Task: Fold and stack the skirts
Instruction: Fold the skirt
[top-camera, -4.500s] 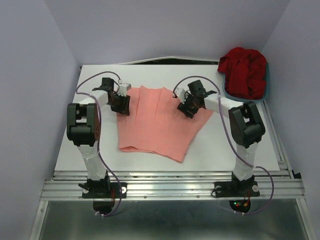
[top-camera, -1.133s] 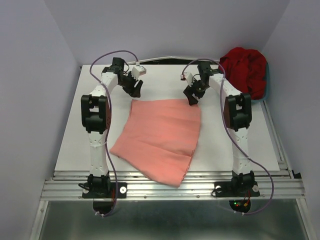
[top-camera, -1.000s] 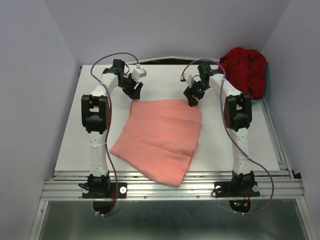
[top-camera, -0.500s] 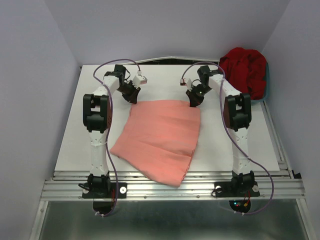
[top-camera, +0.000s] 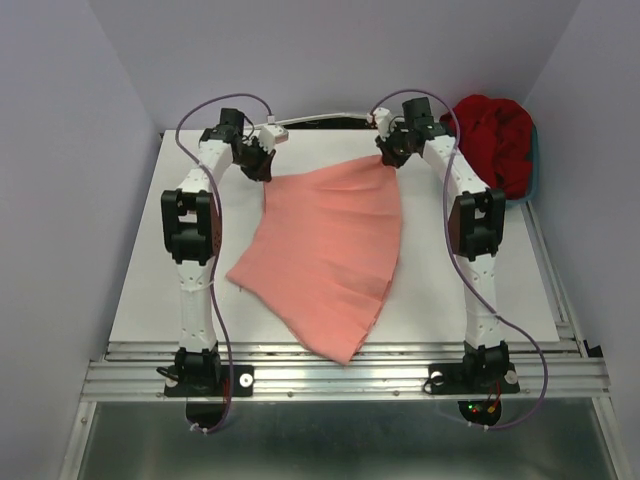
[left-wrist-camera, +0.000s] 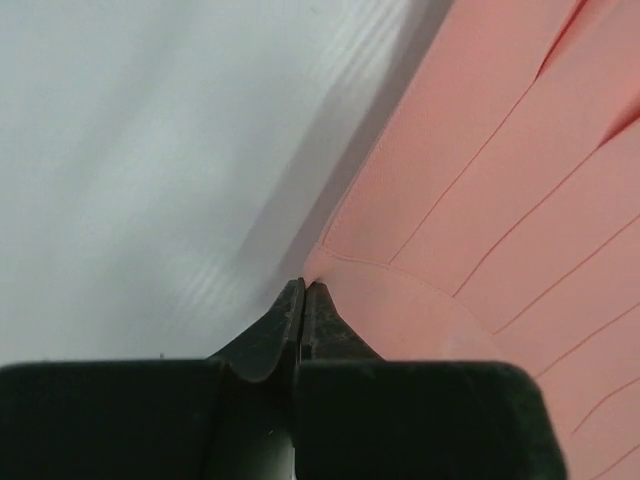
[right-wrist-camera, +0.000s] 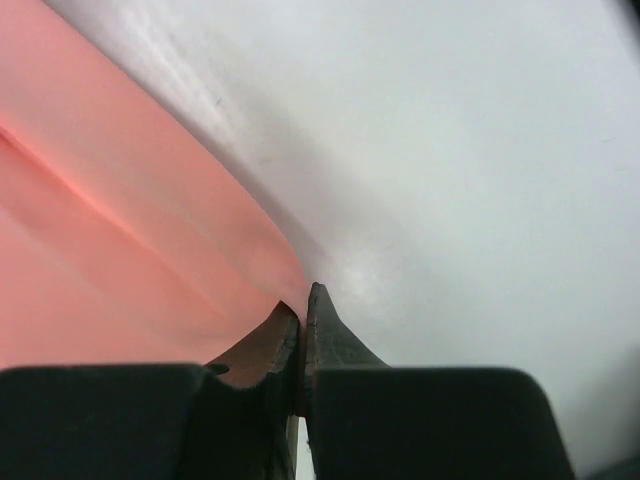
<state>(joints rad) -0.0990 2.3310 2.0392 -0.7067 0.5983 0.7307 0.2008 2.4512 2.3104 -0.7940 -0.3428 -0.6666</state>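
While left gripper (top-camera: 262, 170) and right gripper (top-camera: 388, 157) pinch far corners of the pink skirt (top-camera: 325, 245), folding looks unfinished; red skirt (top-camera: 493, 140), heaped to its right, waits; 0 stacked

Two hands, left hand (top-camera: 262, 167), right hand (top-camera: 388, 154), two skirts, salmon-pink skirt (top-camera: 325, 245) between the hands, deep red skirt (top-camera: 490, 140), one teal basin (top-camera: 536, 175), one bench (top-camera: 150, 280).

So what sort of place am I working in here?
Probably a robot test cell, not a home: plain lavender walls box in a white table, an aluminium rail carries the arm bases, and a salmon-pink skirt is the workpiece.
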